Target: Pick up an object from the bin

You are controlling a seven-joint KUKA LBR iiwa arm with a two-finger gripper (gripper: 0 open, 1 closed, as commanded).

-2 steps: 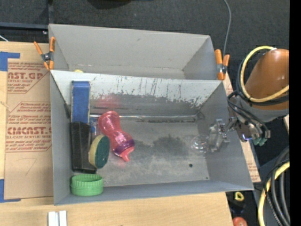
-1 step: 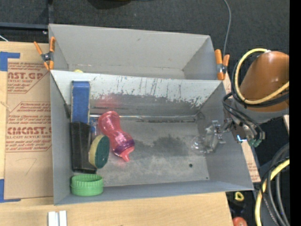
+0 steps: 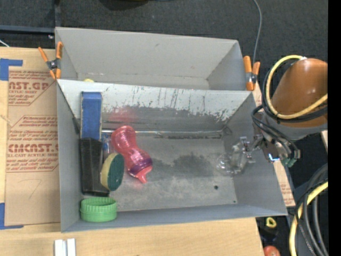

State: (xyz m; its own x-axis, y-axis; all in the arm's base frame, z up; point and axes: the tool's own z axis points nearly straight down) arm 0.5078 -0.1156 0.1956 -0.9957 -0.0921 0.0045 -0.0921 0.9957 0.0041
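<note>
The gripper (image 3: 235, 159) is hanging over the bare floor at the right side of the bin (image 3: 160, 63), well apart from the pink bottle (image 3: 129, 152). Whether it is released or clenched cannot be told.

along the left wall of the bin (image 3: 160, 79): bar (image 3: 91, 113) at rear, box (image 3: 90, 167) in front of it, lid (image 3: 98, 209) at the front corner. disc (image 3: 113, 171) leans on the box's right side; bottle (image 3: 130, 152) lies just right of the disc. gripper (image 3: 234, 161) sits well apart, near the right wall.
</note>
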